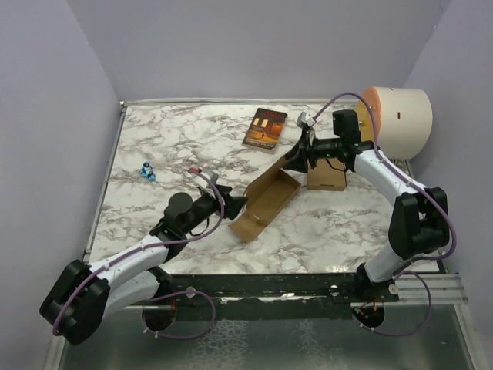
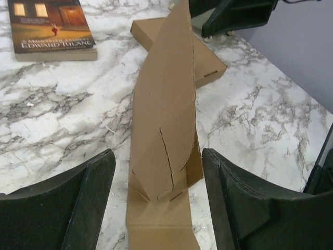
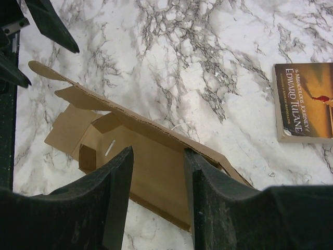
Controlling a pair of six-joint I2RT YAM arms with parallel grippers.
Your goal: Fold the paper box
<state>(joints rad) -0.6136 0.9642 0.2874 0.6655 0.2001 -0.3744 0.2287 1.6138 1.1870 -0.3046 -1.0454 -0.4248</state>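
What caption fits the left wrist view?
Open left gripper straddles the half-folded paper box, book and second carton beyond on marble table.

Book (image 1: 265, 129) far side, carton (image 1: 327, 179) R of it, sm blue toy (image 1: 148, 173) L.

The paper box (image 1: 266, 202) lies at the middle of the tabletop (image 1: 169, 131), running diagonally from near left to far right. A carton (image 1: 327, 181) sits just right of its far end. A book (image 1: 265, 129) lies behind the box, by the far edge. A small toy (image 1: 148, 173) lies well apart, toward the left edge.
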